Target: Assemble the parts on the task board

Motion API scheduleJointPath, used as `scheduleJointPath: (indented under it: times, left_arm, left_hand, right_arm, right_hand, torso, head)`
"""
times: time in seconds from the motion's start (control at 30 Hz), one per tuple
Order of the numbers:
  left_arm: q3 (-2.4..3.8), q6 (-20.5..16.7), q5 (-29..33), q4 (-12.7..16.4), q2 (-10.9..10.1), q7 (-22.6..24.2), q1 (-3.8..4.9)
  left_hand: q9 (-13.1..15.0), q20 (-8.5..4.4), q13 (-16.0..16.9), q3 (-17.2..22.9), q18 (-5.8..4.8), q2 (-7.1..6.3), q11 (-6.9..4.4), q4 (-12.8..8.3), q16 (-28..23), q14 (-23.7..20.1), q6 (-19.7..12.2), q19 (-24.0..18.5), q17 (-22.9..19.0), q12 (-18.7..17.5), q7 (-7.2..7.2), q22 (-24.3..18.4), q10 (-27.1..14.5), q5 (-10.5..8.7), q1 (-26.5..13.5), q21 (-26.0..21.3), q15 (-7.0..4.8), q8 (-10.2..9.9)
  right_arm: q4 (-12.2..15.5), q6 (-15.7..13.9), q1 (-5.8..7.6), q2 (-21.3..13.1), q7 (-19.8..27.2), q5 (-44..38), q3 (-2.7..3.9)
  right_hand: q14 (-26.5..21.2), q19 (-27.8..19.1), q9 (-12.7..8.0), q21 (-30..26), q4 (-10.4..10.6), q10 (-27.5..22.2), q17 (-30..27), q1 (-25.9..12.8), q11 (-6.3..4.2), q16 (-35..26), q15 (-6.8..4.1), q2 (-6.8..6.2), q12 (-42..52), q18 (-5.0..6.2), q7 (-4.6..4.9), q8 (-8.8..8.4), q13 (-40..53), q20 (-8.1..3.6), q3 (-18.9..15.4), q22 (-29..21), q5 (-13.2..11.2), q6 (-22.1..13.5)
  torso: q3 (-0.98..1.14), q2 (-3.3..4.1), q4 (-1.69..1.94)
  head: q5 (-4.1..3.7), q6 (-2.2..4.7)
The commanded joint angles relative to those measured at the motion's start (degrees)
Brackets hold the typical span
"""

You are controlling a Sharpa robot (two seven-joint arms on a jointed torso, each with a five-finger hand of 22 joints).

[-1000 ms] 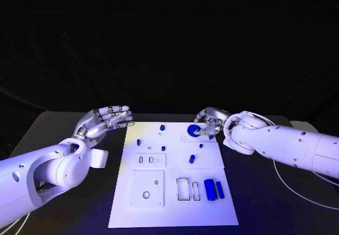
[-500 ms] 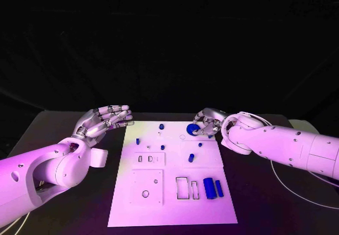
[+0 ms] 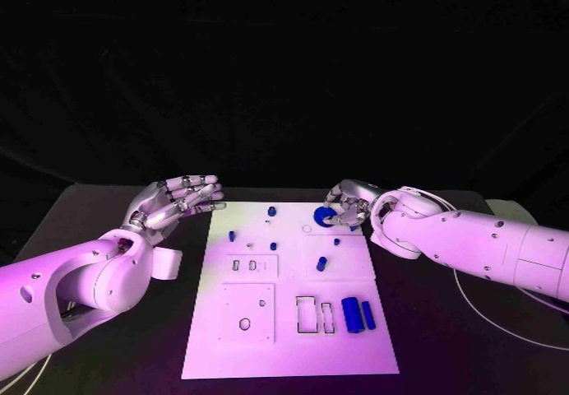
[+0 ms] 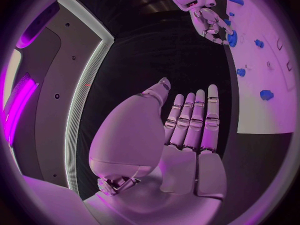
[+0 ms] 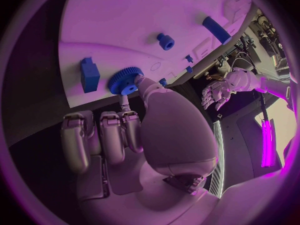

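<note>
The blue gear [image 3: 324, 216], at the task board's [image 3: 290, 346] one o'clock, is pinched by the right hand [image 3: 349, 203] for seating; the spread left hand [image 3: 178, 202] is idle.

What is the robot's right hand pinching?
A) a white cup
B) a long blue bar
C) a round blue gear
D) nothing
C: the right hand pinches the round blue toothed gear between its fingers at the far edge of the white task board.

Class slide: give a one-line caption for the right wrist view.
Right hand pinches a blue gear at the edge of the white task board.
</note>
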Motion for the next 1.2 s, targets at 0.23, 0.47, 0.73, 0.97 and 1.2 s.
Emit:
scheduleJointPath:
  times: [0.23, 0.47, 0.73, 0.97, 1.2]
  left_arm:
    - [0.05, 1.3, 0.2, 0.3, 0.0, 0.2, 0.05]
    - [0.05, 1.3, 0.1, 0.3, 0.0, 0.1, 0.05]
    - [0.05, 1.4, 0.1, 0.2, 0.1, 0.1, 0.05]
    - [0.05, 1.5, 0.1, 0.0, 0.3, 0.0, 0.05]
    - [0.05, 1.5, 0.1, -0.2, 0.6, 0.0, 0.06]
  left_hand:
    - [-0.1, 0.08, -0.1, 0.3, 0.54, 0.27, 0.06, 0.0, -0.3, -0.4, -0.4, -0.3, -0.1, -0.2, 4.64, -0.1, -0.3, 0.29, -0.1, -0.3, 0.08, -0.2]
    - [-0.1, 0.11, -0.1, 0.4, 0.57, 0.35, 0.06, -0.1, -0.3, -0.4, -0.5, -0.3, -0.1, -0.2, 4.63, -0.1, -0.3, 0.29, -0.1, -0.4, 0.08, -0.2]
    - [-0.1, 0.13, -0.1, 0.4, 0.59, 0.39, 0.06, -0.1, -0.3, -0.4, -0.5, -0.3, -0.1, -0.2, 4.64, -0.2, -0.3, 0.29, 0.0, -0.4, 0.09, -0.2]
    - [-0.1, 0.13, -0.1, 0.4, 0.59, 0.39, 0.06, -0.1, -0.3, -0.4, -0.5, -0.3, -0.1, -0.2, 4.64, -0.2, -0.3, 0.29, 0.0, -0.4, 0.09, -0.2]
    - [-0.1, 0.15, -0.1, 0.5, 0.59, 0.41, 0.07, 0.0, -0.4, -0.4, -0.5, -0.3, -0.1, -0.2, 4.65, -0.2, -0.3, 0.29, -0.1, -0.4, 0.09, -0.1]
  right_arm:
    - [0.7, -3.7, -0.42, -0.1, -1.7, -7.8, -0.20]
    - [1.7, -6.9, -0.48, -0.2, -1.2, -8.9, -0.19]
    - [6.0, -9.7, -0.29, -1.2, -2.9, -10.8, 0.00]
    - [10.5, -10.7, 0.32, 0.6, -5.5, -14.7, 0.13]
    - [10.4, -11.4, 0.34, 4.3, -6.7, -15.9, 0.10]
  right_hand:
    - [6.2, 5.9, -0.3, 0.7, -0.4, 2.4, 15.1, -0.1, -1.18, 0.3, -1.07, -0.11, 0.6, -1.16, -0.94, 0.38, 11.1, -0.75, 3.4, 14.7, 0.4, 3.9]
    - [6.2, 6.1, -0.4, 1.0, -0.5, 2.6, 15.1, -0.6, -1.26, 0.3, -1.13, -0.54, 0.7, -1.26, -0.98, 0.15, 11.2, -0.87, 3.9, 15.1, 1.0, 4.2]
    - [6.2, 6.1, -0.6, 1.0, -0.5, 2.8, 15.1, -1.7, -1.23, 0.3, -1.08, -1.15, 0.9, -1.26, -0.90, -0.22, 11.5, -0.88, 5.1, 15.1, 2.9, 4.7]
    - [6.2, 6.1, -0.7, 1.0, -0.6, 2.7, 15.1, -1.8, -1.19, 0.3, -1.05, -1.24, 0.8, -1.26, -0.83, -0.38, 11.4, -0.87, 5.3, 15.1, 3.1, 4.7]
    - [6.2, 6.1, -0.8, 1.0, -0.6, 2.7, 15.1, -1.8, -1.16, 0.3, -1.03, -1.22, 0.8, -1.26, -0.80, -0.48, 11.4, -0.86, 5.5, 15.1, 3.2, 4.6]
  torso:
    - [0.02, 0.00, -0.01]
    - [0.03, -0.01, -0.02]
    - [-0.02, -0.06, 0.08]
    - [-0.01, -0.04, -0.03]
    - [-0.13, 0.02, 0.24]
  head:
    - [-0.01, -0.11]
    - [0.01, -0.11]
    - [0.18, 0.10]
    - [0.95, 0.28]
    - [1.10, 0.31]
